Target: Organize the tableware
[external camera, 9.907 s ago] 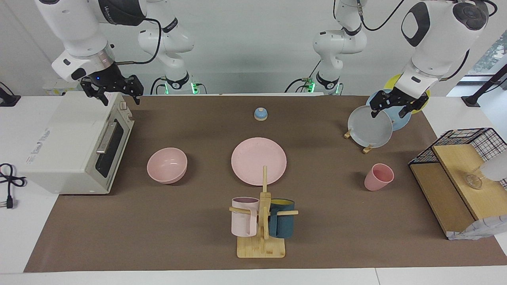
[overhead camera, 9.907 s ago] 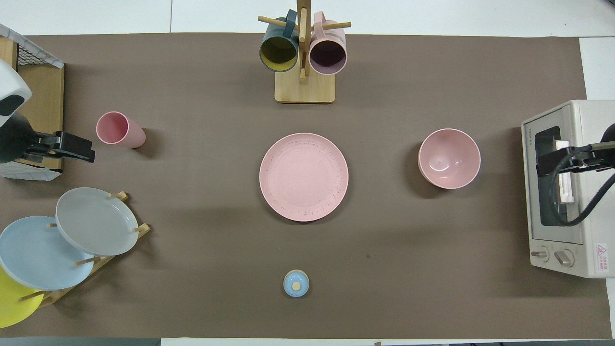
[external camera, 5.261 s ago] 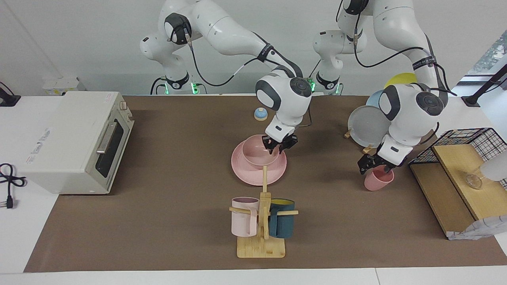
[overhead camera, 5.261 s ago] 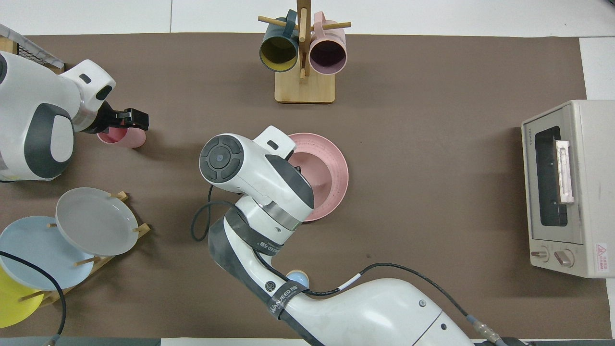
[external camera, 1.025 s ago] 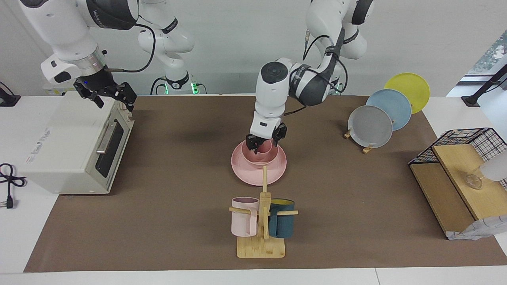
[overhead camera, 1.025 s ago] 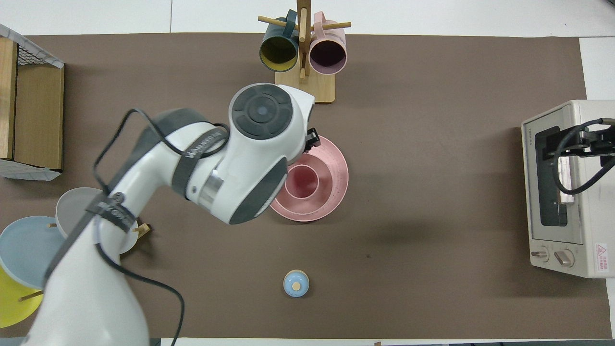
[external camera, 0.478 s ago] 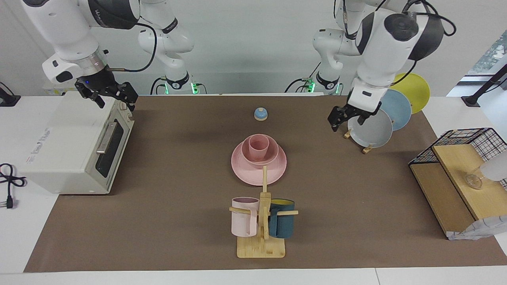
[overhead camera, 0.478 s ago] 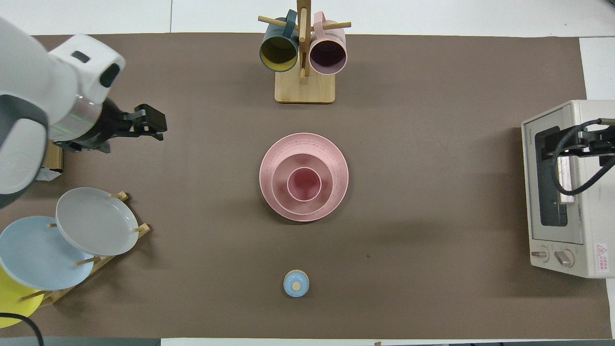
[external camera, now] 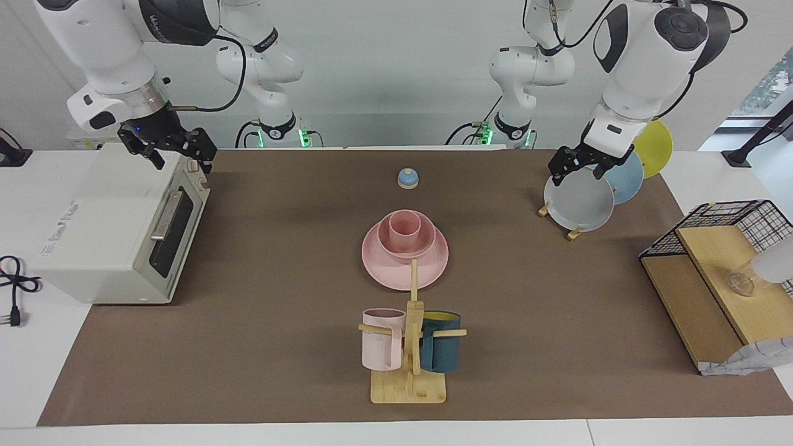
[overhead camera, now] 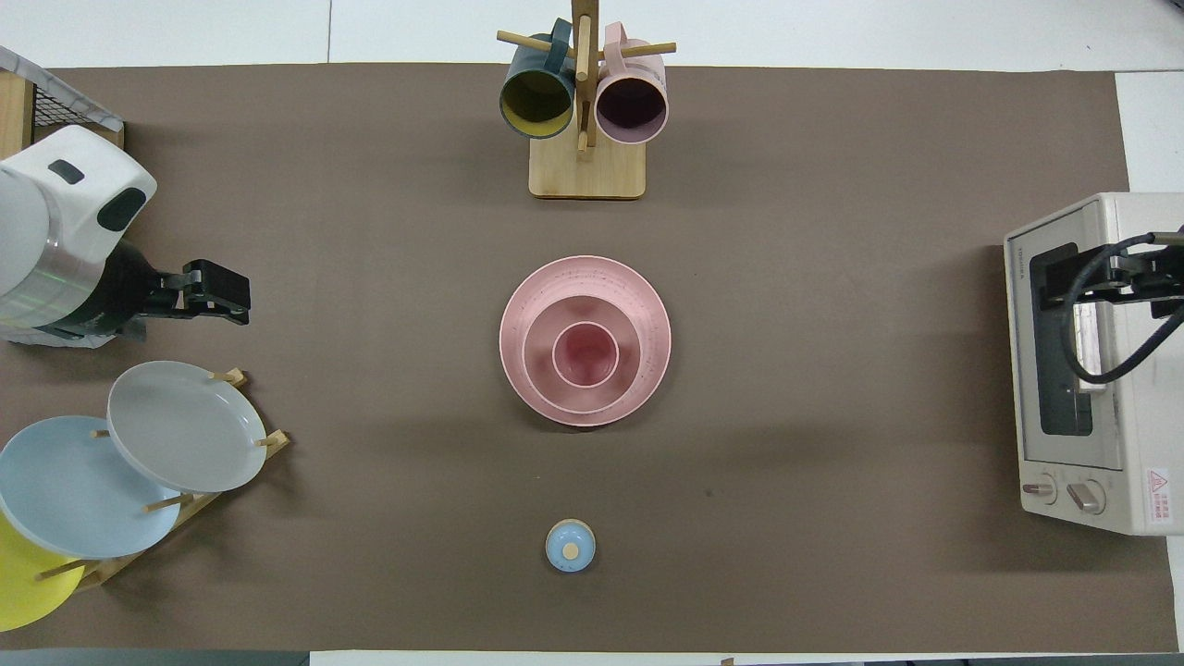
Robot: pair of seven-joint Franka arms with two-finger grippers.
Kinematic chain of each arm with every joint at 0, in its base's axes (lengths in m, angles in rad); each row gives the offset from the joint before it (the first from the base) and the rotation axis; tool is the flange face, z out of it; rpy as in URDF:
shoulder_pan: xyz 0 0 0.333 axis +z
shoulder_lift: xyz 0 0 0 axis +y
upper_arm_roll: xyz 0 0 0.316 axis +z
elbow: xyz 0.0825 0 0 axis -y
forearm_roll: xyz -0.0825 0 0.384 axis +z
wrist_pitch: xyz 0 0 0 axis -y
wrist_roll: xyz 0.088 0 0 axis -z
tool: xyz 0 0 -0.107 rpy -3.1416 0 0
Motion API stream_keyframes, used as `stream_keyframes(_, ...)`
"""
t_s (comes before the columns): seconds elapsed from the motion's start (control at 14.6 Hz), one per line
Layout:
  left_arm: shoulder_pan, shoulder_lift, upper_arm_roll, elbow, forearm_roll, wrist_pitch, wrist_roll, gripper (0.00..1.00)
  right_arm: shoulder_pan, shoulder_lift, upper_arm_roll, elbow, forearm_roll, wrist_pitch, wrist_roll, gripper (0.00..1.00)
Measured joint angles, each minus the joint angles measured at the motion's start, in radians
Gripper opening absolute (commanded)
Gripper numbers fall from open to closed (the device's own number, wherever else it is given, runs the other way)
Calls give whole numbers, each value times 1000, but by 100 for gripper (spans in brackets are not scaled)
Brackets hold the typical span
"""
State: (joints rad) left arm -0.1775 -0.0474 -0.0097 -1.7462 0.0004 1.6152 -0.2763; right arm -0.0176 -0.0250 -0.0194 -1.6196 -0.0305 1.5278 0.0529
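i see the cup (external camera: 404,228) nested upright in the bowl (external camera: 409,248), the bowl on the plate (external camera: 381,269), mid-table. half a second ago my left gripper (external camera: 575,166) hung nearer the stack; now it is up near the grey plate (external camera: 579,201), fingers spread and empty, well apart from the pink set. my right gripper (external camera: 168,145) waits over the toaster oven (external camera: 99,229), spread too. the stacking looks done to me.

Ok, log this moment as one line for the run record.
stack: pink cup in pink bowl on pink plate | left gripper: open, near grey plate | right gripper: open, over toaster oven
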Motion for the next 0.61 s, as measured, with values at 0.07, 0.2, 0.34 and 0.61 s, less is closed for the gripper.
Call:
stream_keyframes(0.07, 5, -8, 0, -14, 0, 15, 2, 100, 0, 0, 0, 0, 0, -6, -5, 100)
stream_keyframes(0.2, 25, -15, 0, -17, 0, 42, 4, 100, 4, -1, 1, 2, 0, -17, -7, 100)
stream_keyframes(0.34, 42, -17, -2, -14, 0, 44, 5, 100, 12, -2, 2, 5, 0, -17, -7, 100)
stream_keyframes(0.61, 105, -8, -49, 79, 0, -62, 5, 100, 13, -2, 2, 7, 0, -17, -7, 100)
